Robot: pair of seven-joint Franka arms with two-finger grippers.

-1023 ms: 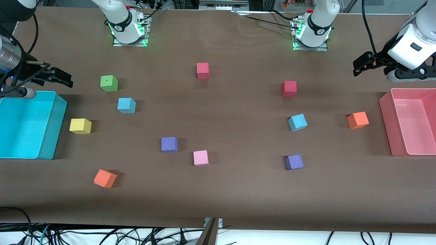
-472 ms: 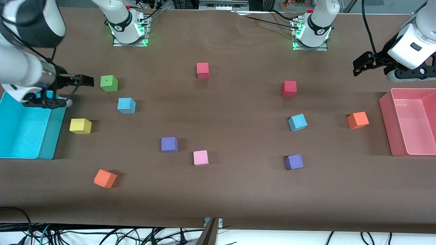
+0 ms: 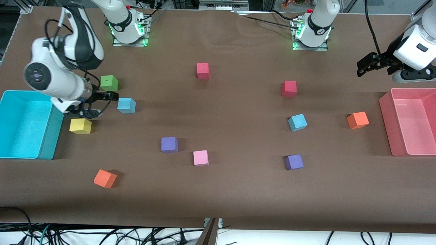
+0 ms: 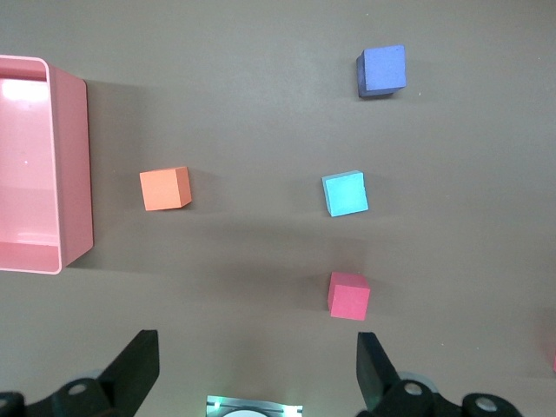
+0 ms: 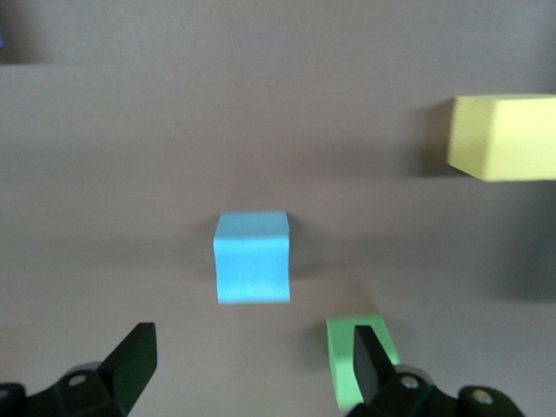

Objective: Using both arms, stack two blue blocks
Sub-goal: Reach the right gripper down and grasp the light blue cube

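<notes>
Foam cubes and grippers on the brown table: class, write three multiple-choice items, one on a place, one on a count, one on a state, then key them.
1. The right gripper is nearest which cube?
A. purple cube
B. light sky-blue foam cube beside the green foam cube
C. pink cube

2. How many light sky-blue foam cubes are on the table?
A. one
B. two
C. four

3. The left gripper is
A. open, holding nothing
B. shut on a red cube
C. inside the pink bin

Key: 1 B, its fingers point at that cube by the green foam cube. 2 B, the second cube lies toward the left arm's end. 3 A, its jaws are apart and empty.
</notes>
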